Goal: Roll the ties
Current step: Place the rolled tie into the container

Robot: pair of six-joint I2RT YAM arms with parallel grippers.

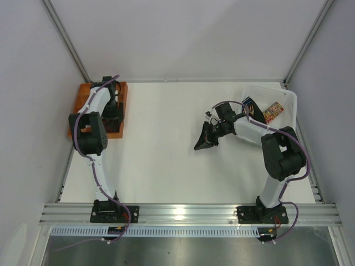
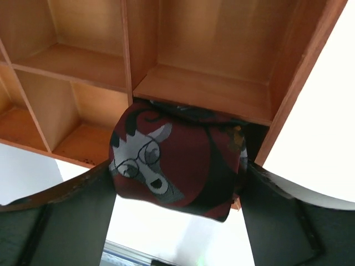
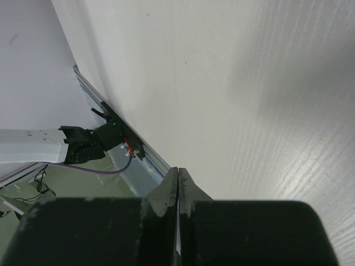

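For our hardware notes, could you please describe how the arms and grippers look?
The left arm and right arm have white links, bulky black joint housings and purple cables. The left gripper and right gripper are plain black and two-fingered.

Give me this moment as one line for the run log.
left gripper: straddling rolled tie at tray compartment, grip unclear | right gripper: shut, empty, over table

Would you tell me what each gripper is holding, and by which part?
The left gripper appears to pinch the rolled tie by its two sides; the right gripper is shut on nothing.
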